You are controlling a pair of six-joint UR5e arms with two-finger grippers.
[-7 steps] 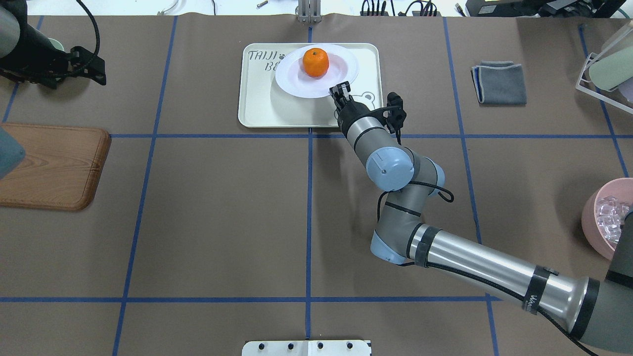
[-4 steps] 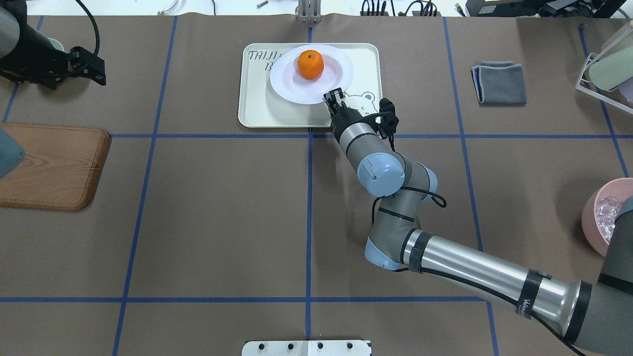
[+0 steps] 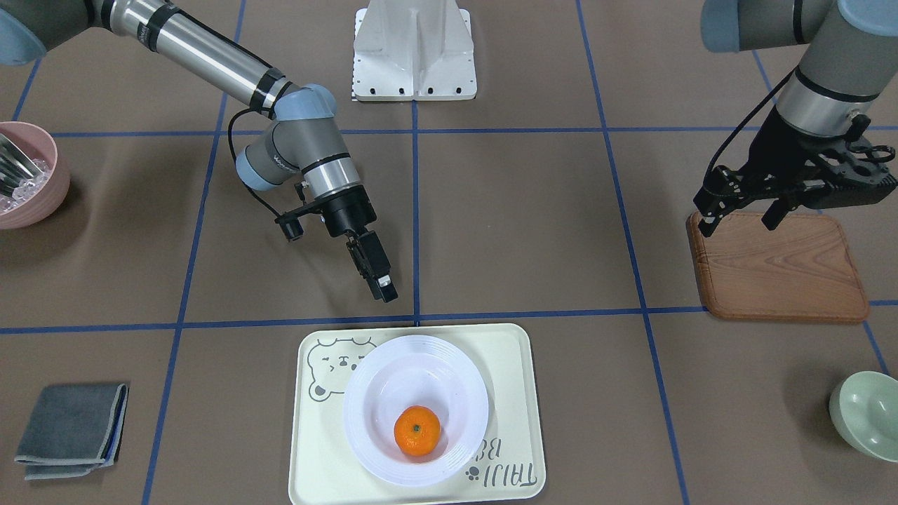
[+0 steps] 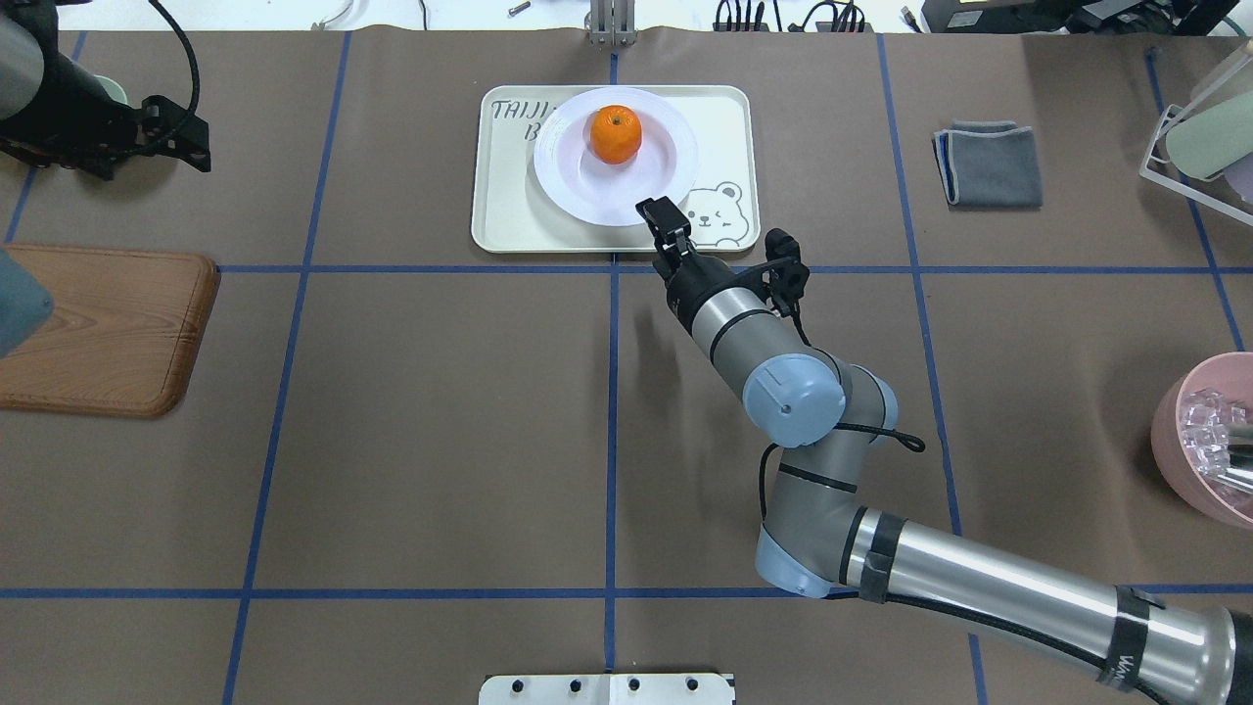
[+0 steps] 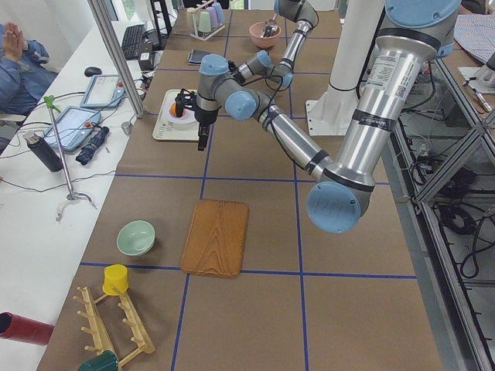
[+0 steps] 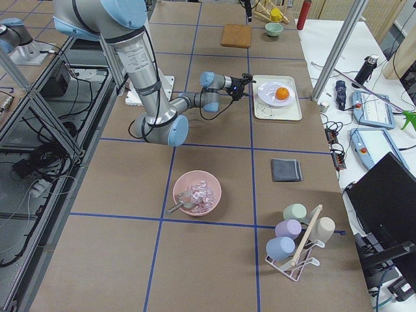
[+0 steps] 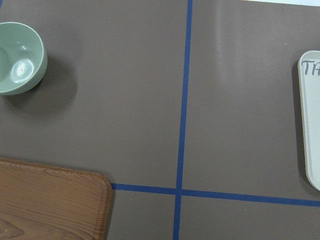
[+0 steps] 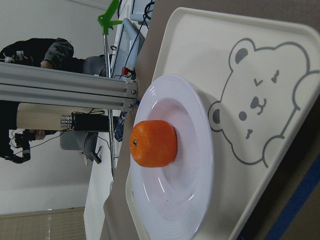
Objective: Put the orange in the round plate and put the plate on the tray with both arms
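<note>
**Orange in the plate, plate on the tray, both grippers holding nothing**

The orange [image 3: 417, 431] sits in the well of the round plate [image 3: 421, 368], a little off centre, with its green stem dot turned up. The plate rests flat inside the tray [image 3: 319, 449]. It covers part of the "TAIJI BEAR" lettering and leaves the bear drawing in view beside it. The right wrist view shows the same nesting from low and close: orange [image 8: 154, 143], plate [image 8: 192, 165], tray [image 8: 260, 55].

The right gripper [image 3: 385, 290] hangs just short of the tray's edge on the robot's side, pointing down toward the plate rim but apart from it. It grips nothing. Its fingers are seen edge-on, so I cannot tell whether they are spread or closed.

The left gripper [image 3: 736, 226] is well away, above the corner of the wooden board [image 3: 779, 270], with its fingers spread and nothing between them.

A pale green bowl [image 3: 866, 414] stands beyond the board near the table edge. At the opposite end, a pink bowl [image 6: 197, 192] holds clear ice-like cubes and a metal utensil. A folded grey cloth [image 3: 70, 428] lies on the table between the pink bowl's end and the tray.
</note>
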